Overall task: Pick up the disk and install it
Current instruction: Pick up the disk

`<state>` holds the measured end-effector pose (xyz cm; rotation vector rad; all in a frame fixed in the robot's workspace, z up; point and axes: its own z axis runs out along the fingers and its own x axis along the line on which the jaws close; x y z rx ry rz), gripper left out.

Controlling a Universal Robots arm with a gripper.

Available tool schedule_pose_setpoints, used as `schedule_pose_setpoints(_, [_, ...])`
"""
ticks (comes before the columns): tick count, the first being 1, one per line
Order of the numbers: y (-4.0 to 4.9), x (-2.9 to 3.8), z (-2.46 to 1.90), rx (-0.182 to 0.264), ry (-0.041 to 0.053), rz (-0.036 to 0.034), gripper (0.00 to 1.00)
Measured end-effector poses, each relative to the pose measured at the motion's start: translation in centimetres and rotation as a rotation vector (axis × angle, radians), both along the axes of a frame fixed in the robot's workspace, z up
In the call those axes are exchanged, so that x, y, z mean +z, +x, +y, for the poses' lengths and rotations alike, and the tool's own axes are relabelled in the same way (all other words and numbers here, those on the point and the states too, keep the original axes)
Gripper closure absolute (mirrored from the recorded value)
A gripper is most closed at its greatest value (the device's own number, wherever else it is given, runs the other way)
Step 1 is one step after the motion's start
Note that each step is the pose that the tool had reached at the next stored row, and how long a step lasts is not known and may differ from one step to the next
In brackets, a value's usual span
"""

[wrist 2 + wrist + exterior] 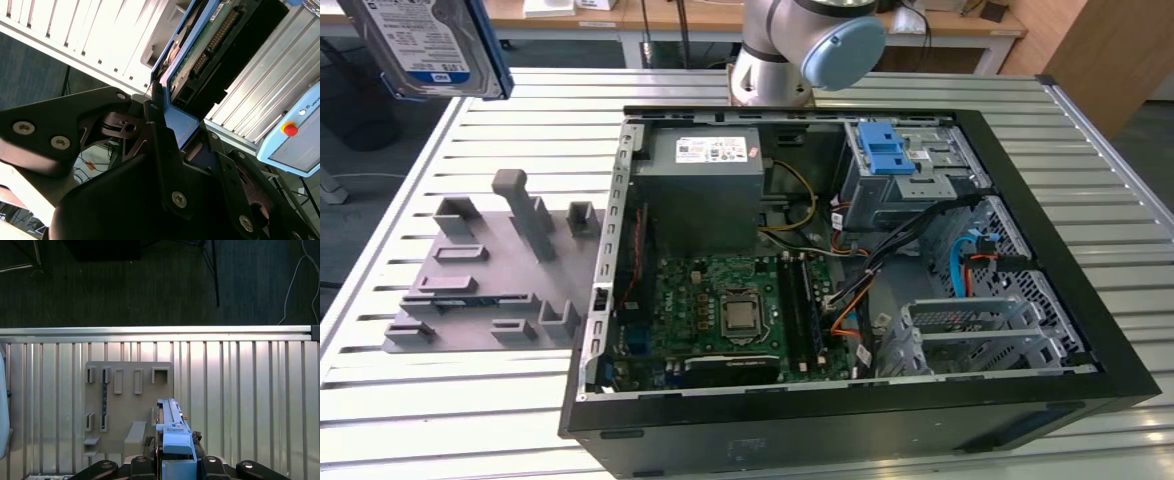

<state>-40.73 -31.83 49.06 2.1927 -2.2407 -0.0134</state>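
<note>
The disk [420,45], silver with a blue-and-white label and a blue carrier frame, hangs high above the table's far corner at the exterior view's left. In the second wrist view my gripper [186,131] is shut on the disk [212,37], its black fingers [159,135] clamping the blue carrier's end. In the first wrist view the disk [171,422] is seen edge-on, held by the gripper [177,462] above the grey fixture plate [127,405]. The silver drive cage with a blue latch [897,160] sits in the open computer case [1047,300], far from the disk.
The grey fixture plate [487,275] with upright slots lies on the slatted metal table [440,400] beside the case. The arm's base [781,55] stands at the table's far edge. A pendant with a red button [290,129] lies on the table.
</note>
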Motion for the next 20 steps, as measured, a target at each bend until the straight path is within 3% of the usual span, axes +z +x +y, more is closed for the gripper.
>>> schedule_pose_setpoints(20, [0.57, 0.00, 0.00, 0.000, 0.0000, 0.0000, 0.64])
